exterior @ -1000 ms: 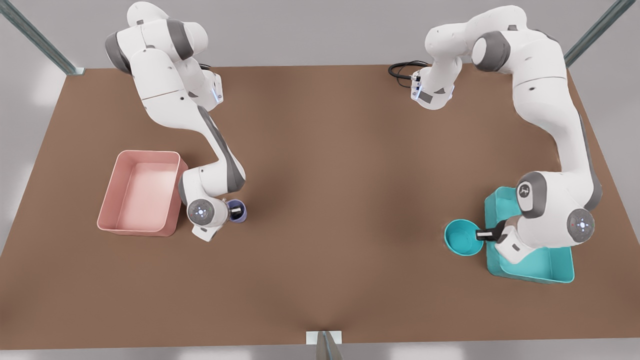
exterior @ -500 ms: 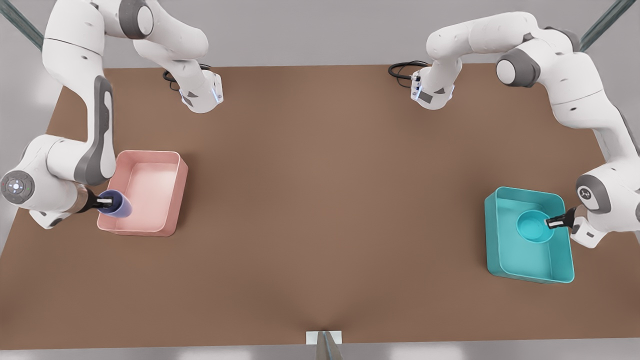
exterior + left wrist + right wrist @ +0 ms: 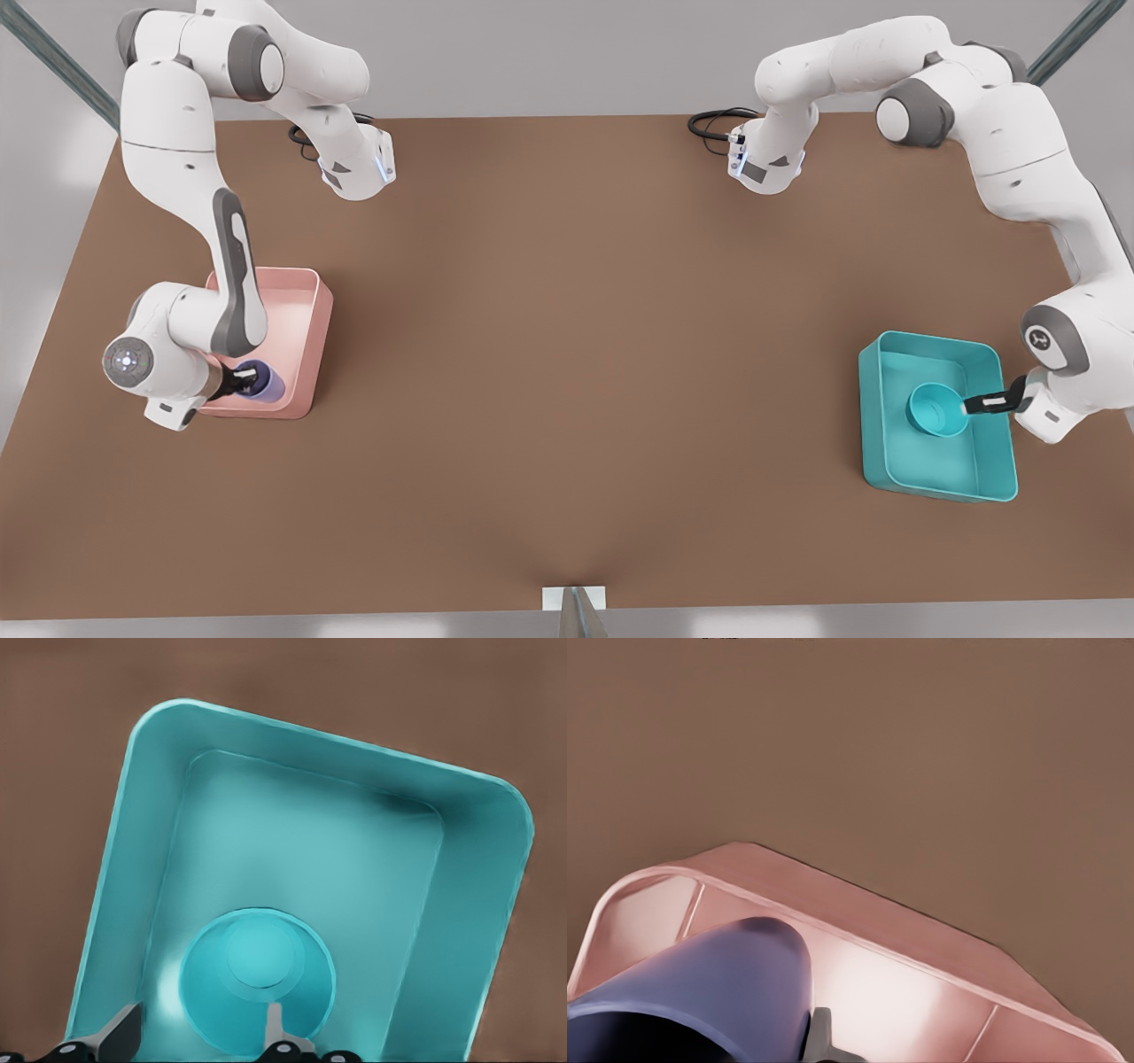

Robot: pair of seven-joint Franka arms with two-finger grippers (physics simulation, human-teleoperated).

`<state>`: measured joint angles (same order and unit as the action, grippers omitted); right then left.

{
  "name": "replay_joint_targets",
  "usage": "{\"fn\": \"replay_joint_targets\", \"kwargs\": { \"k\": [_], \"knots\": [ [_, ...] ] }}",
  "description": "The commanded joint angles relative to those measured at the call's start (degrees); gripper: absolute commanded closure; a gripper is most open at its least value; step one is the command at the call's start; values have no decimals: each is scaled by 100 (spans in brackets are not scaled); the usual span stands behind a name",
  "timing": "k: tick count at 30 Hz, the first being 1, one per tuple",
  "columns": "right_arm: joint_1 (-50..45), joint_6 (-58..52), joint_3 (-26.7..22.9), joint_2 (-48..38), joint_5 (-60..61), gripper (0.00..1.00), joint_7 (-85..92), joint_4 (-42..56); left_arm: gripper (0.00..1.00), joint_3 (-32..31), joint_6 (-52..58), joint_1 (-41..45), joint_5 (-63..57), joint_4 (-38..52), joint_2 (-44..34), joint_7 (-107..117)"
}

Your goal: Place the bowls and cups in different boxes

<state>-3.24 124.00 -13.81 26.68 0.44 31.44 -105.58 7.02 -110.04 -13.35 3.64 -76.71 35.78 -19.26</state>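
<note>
Left gripper (image 3: 973, 407) open at round teal bowl (image 3: 936, 410) in glossy teal tub (image 3: 939, 478), right gripper (image 3: 241, 383) seemingly clamping smooth lavender cup (image 3: 262, 385) over pink tub (image 3: 306, 354).

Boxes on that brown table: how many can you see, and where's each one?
2. The pink box sits toward the front view's left, with the purple cup held over its near end. The teal box sits toward the front view's right, with the teal bowl inside it.

Both arms stood over their tubs, only the right gripper clamped on a vessel.

The left gripper (image 3: 982, 406), at the front view's right, stood open at the teal bowl's (image 3: 935, 409) rim inside the teal tub (image 3: 890, 461). The right gripper (image 3: 244, 383) held the purple cup (image 3: 262, 385) tilted over the pink tub (image 3: 306, 372) on the brown table (image 3: 567, 354).
</note>
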Motion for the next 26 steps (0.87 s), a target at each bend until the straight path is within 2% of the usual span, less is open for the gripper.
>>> {"fn": "replay_joint_targets", "kwargs": {
  "k": [1,2,3,4,6,8,12,15,16,18,19,23,26],
  "knots": [
    [-2,468,-7,-4,35,71,1251,-24,0,-26,2047,605,-275,15,-835,405],
    [-2,459,-7,-4,35,0,1268,-15,0,-43,2390,992,-311,50,-1126,651],
    [7,450,-7,-4,35,0,1268,3,0,-113,2899,1265,-267,437,-1135,1011],
    [7,450,-7,-4,35,0,1268,3,0,-552,3217,1326,-276,745,-1047,1529],
    [-2,450,-7,-4,35,0,1268,12,0,-694,3164,1661,-267,727,-1117,2013],
    [-2,441,-7,-4,43,0,1277,29,0,-975,2399,1696,-232,-151,-1618,2348],
    [-2,-146,-16,-338,43,0,1286,108,0,-993,2610,1634,-241,24,-1399,2216],
    [-19,-1711,2,-936,52,0,883,547,0,-1001,2663,1669,-214,33,-1443,2207],
    [-63,-2545,45,-998,-9,0,-223,1004,0,-1010,2672,1678,-205,33,-1451,2207],
    [-90,-4919,581,-989,-53,0,-2668,2375,0,-1001,2680,1643,-179,42,-1451,2216],
    [-90,-5306,634,-1006,-167,0,-2775,2850,0,-1001,2751,1643,-188,86,-1451,2207],
    [-63,-5219,766,-1788,-440,0,-2704,2912,0,-1080,2874,1643,-126,103,-1460,2207],
    [51,-5052,766,-1956,-422,0,-2731,2648,0,-1107,3041,1669,-109,103,-1469,2207]
  ]
}}
